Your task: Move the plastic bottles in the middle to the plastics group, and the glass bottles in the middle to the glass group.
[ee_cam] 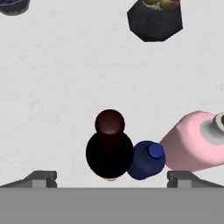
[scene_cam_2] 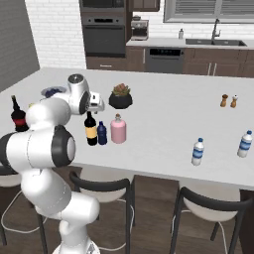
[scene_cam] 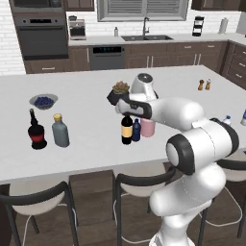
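Note:
Three bottles stand close together in the middle of the counter: a tall dark wine bottle (scene_cam: 126, 130) (scene_cam_2: 91, 130) (ee_cam: 109, 146) with a yellow label, a small dark-blue plastic bottle (scene_cam: 136, 130) (scene_cam_2: 102, 134) (ee_cam: 146, 160), and a squat pink glass bottle (scene_cam: 147, 128) (scene_cam_2: 118, 130) (ee_cam: 192, 142). My gripper (scene_cam: 126, 113) (scene_cam_2: 92, 110) (ee_cam: 112, 179) hangs open just above the wine bottle, pointing down and holding nothing. The glass group is at the left: a black red-labelled bottle (scene_cam: 36, 132) (scene_cam_2: 18, 117) and a grey-blue bottle (scene_cam: 60, 130). At the right stand the clear water bottles (scene_cam_2: 198, 152) (scene_cam_2: 244, 144) of the plastics group.
A dark potted plant (scene_cam: 118, 92) (scene_cam_2: 120, 97) (ee_cam: 155, 19) sits just behind the middle bottles. A bowl of blueberries (scene_cam: 43, 101) lies at the back left. Two small shakers (scene_cam: 204, 85) (scene_cam_2: 229, 101) stand at the back right. Stools line the counter's near edge (scene_cam: 72, 170).

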